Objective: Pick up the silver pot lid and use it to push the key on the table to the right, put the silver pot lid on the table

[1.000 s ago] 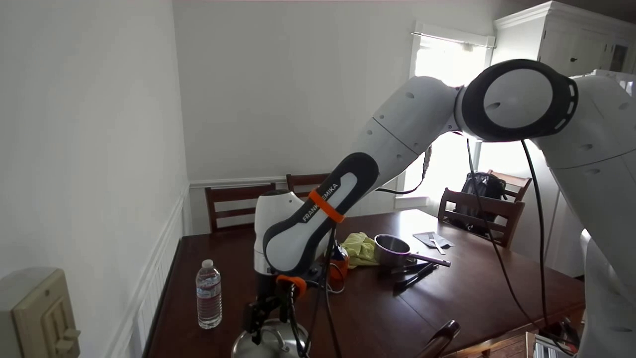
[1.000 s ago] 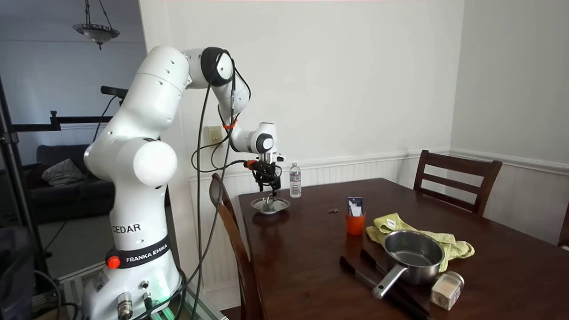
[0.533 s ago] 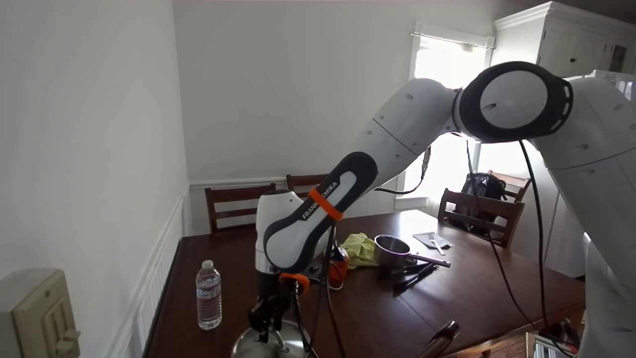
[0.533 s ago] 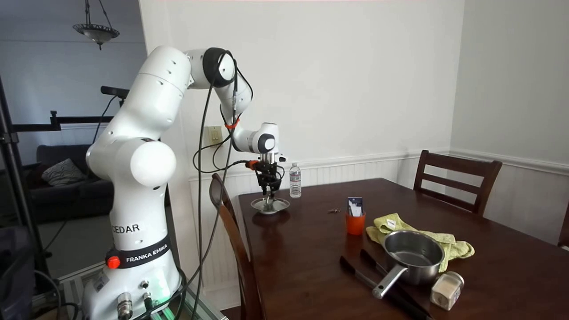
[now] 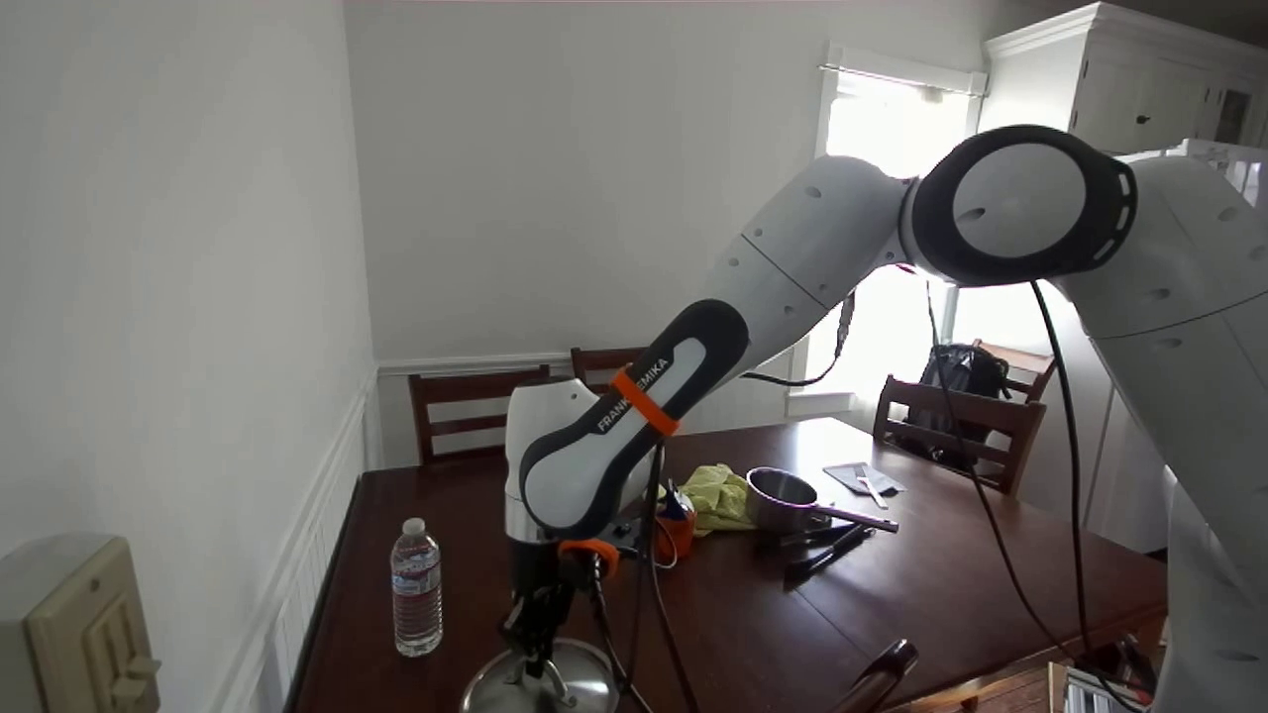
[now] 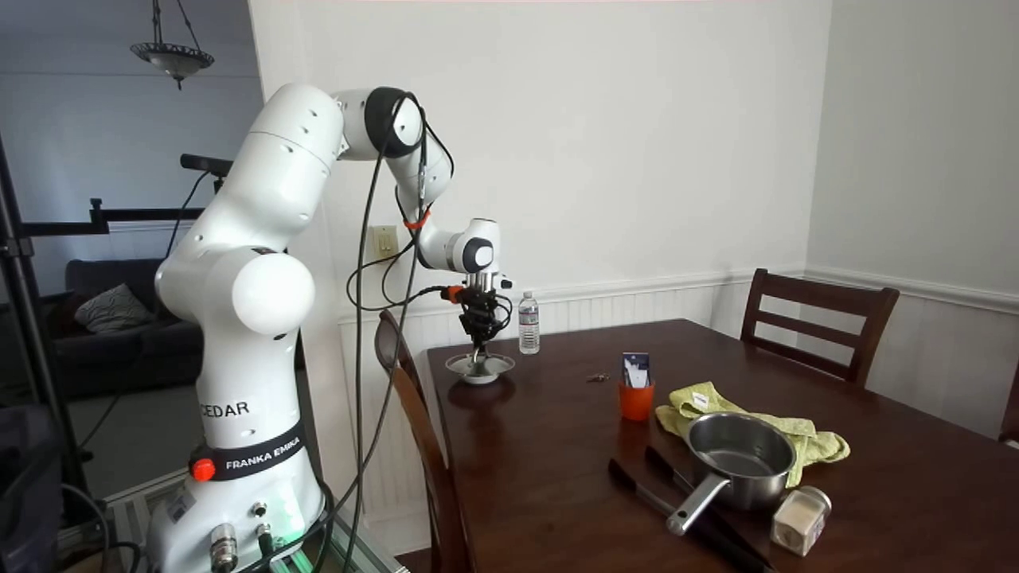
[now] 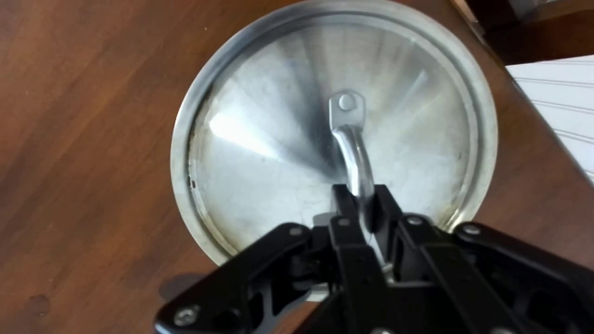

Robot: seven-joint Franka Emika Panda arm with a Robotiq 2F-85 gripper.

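Note:
The silver pot lid is round and shiny, with an arched metal handle across its middle. It lies at a corner of the dark brown table; whether it touches the top I cannot tell. My gripper is shut on the handle, one black fingertip on each side. In both exterior views the gripper points straight down over the lid. The lower part of the lid is cut off by the frame edge in an exterior view. A small key bunch lies further along the table.
A water bottle stands close to the lid, near the wall. Beyond the keys are an orange cup, a yellow-green cloth, a steel pot, black utensils and a jar. A chair stands at the table edge.
The jaws have gone from open to shut, closing on the lid's handle. Since half a second ago, lid and gripper have shifted slightly together. The keys have stayed in place.

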